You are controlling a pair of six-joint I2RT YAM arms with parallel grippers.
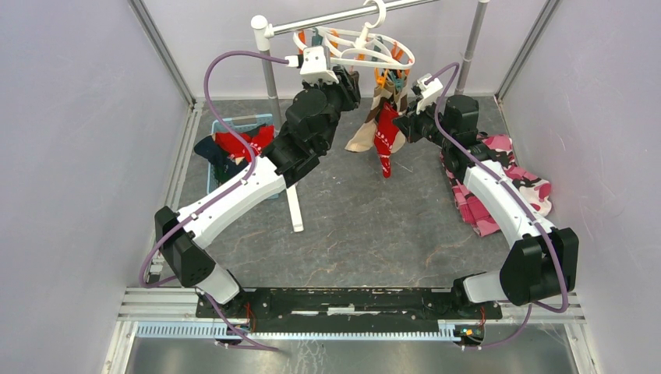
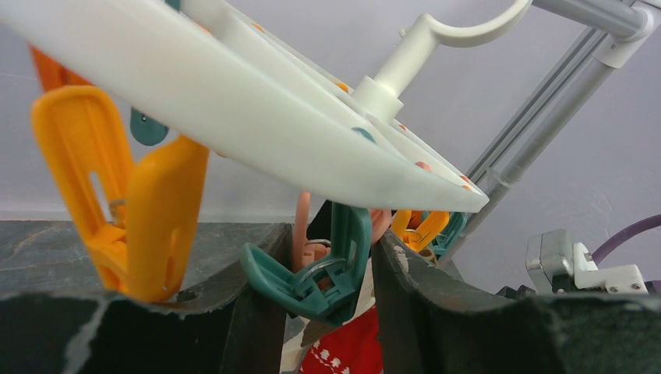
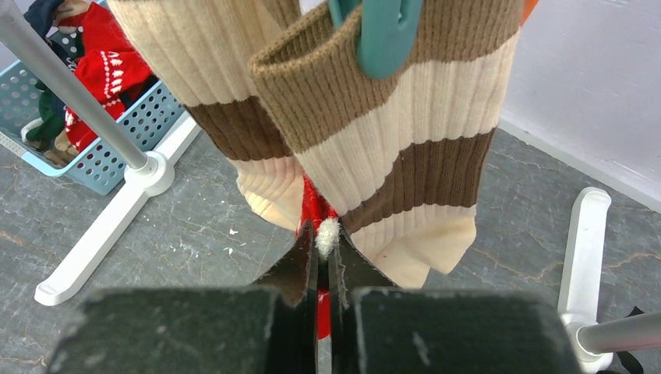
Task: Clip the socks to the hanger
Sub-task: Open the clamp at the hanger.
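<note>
1. The right hand [image 3: 325,261] is clenched on the red sock [image 3: 313,209], with a white bobble pinched at its fingertips.
2. From the fingertips this sock runs up behind two striped socks [image 3: 390,148] hanging just beyond the hand.
3. The left hand [image 2: 319,288] has a finger on each side of a teal clip [image 2: 312,269]. It is not squeezing.
4. The hanger [image 2: 257,109] tilts just above the left hand.
5. An orange clip [image 2: 148,210] dangles to that hand's left.
6. A basket [image 3: 156,113] sits on the surface, far left of the right hand.

The socks [image 1: 383,139] hang below the hanger [image 1: 366,54], basket [image 1: 212,175] left.
</note>
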